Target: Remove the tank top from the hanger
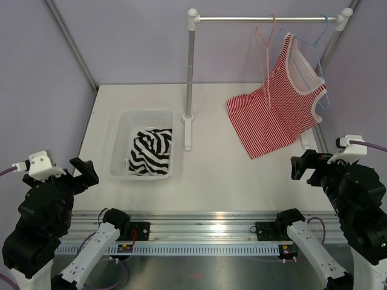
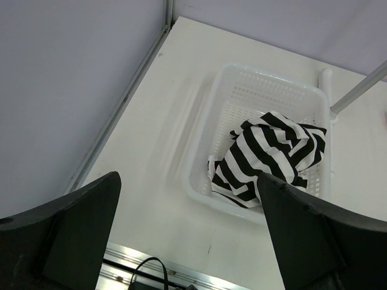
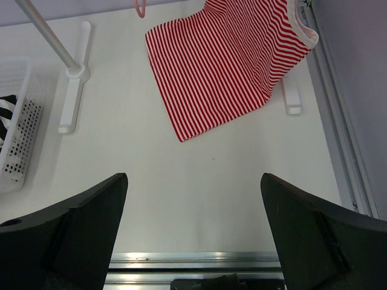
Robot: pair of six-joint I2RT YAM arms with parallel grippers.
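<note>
A cloth with bold black and white stripes lies crumpled inside the white basket [image 1: 121,130]; the left wrist view shows the cloth there too. The pale pink hanger [image 1: 265,42] hangs bare from the rail [image 1: 242,19] at the back right. Near the table's front left corner my left gripper [image 1: 81,171] is open and holds nothing; its wrist view shows the gripper [image 2: 187,178] short of the basket [image 2: 242,90]. My right gripper [image 1: 302,166] is open and holds nothing at the front right, its wrist view showing the gripper [image 3: 193,175] over bare table.
A red-and-white finely striped top [image 1: 278,109] hangs on a light blue hanger [image 1: 319,36] beside the pink one, its hem draped on the table. The rack's post [image 1: 190,66] and foot [image 1: 187,130] stand just right of the basket. A metal rail [image 1: 205,220] runs along the near edge.
</note>
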